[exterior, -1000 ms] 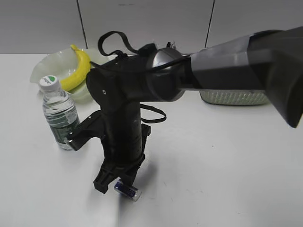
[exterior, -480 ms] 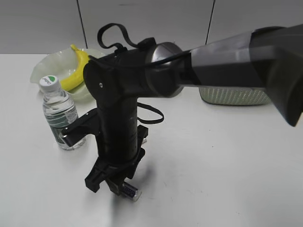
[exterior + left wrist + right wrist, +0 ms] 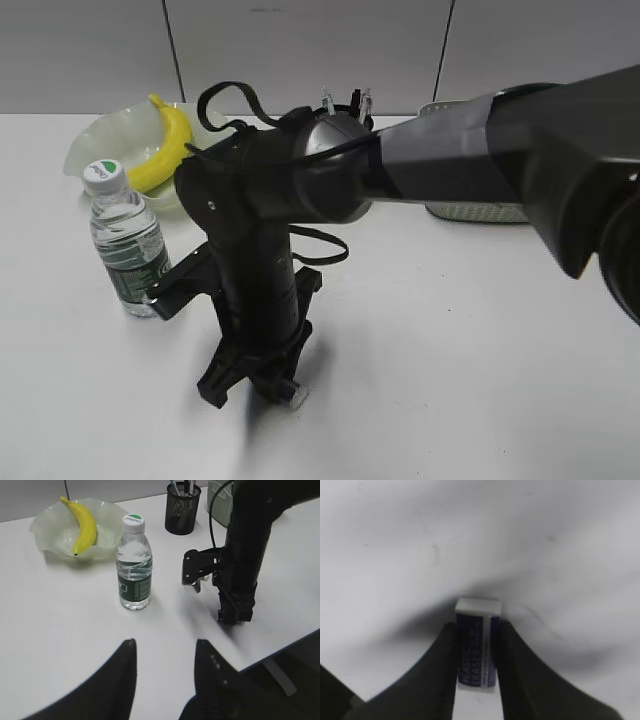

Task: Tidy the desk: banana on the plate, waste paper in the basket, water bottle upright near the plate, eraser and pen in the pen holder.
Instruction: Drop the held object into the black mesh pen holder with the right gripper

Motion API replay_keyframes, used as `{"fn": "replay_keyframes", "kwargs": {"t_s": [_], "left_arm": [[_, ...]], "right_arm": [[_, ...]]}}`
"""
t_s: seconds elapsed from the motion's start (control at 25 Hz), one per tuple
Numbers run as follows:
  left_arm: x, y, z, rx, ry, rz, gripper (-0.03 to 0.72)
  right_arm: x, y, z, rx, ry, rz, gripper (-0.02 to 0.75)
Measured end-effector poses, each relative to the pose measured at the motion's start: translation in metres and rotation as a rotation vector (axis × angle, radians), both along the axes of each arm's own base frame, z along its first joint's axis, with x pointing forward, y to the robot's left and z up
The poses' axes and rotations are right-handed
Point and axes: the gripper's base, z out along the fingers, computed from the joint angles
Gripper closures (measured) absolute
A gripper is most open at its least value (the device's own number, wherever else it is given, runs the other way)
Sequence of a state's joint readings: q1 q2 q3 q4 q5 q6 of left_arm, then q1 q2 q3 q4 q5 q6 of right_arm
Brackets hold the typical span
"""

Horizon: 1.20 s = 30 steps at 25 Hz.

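Observation:
My right gripper [image 3: 477,626] points straight down at the desk [image 3: 480,350] and is shut on the eraser [image 3: 476,642], a white block in a blue sleeve that lies between its fingers. In the exterior view only a corner of the eraser [image 3: 296,394] shows under the right gripper [image 3: 255,385]. The banana [image 3: 170,140] lies in the plate [image 3: 95,135]. The water bottle [image 3: 125,240] stands upright near the plate. The pen holder [image 3: 182,515] holds pens. My left gripper [image 3: 165,647] is open and empty over the front of the desk. The waste paper is out of view.
The basket [image 3: 475,212] stands at the back right, mostly hidden behind the right arm [image 3: 450,160]. The desk's front edge [image 3: 280,647] is close to the right gripper in the left wrist view.
The right gripper has closed on the eraser. The eraser lay in plain sight beside the fingers before; now it sits between them, mostly hidden. The left arm has not moved.

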<state>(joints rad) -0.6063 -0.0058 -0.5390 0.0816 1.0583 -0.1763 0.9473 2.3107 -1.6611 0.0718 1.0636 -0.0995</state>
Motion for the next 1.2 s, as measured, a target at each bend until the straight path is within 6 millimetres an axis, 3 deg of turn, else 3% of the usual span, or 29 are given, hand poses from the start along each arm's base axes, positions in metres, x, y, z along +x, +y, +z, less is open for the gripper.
{"fn": "replay_keyframes", "kwargs": {"t_s": [0.12, 0.24, 0.44, 0.6, 0.84, 1.2], "left_arm": [[0.0, 0.0, 0.0, 0.0, 0.0, 0.0, 0.395], [0.0, 0.0, 0.0, 0.0, 0.0, 0.0, 0.395], [0.0, 0.0, 0.0, 0.001, -0.001, 0.001, 0.395], [0.0, 0.0, 0.0, 0.001, -0.001, 0.001, 0.395], [0.0, 0.0, 0.0, 0.002, -0.001, 0.002, 0.395], [0.0, 0.0, 0.0, 0.003, -0.002, 0.003, 0.395]], "right_arm": [[0.011, -0.006, 0.018, -0.014, -0.088, -0.03, 0.543], [0.029, -0.021, 0.061, 0.018, -0.2, -0.093, 0.543], [0.074, -0.058, 0.126, 0.219, -0.414, -0.269, 0.543], [0.112, -0.079, 0.153, 0.42, -0.605, -0.341, 0.543], [0.151, -0.095, 0.155, 0.594, -0.775, -0.392, 0.543], [0.184, -0.099, 0.107, 0.669, -0.836, -0.423, 0.543]]}}
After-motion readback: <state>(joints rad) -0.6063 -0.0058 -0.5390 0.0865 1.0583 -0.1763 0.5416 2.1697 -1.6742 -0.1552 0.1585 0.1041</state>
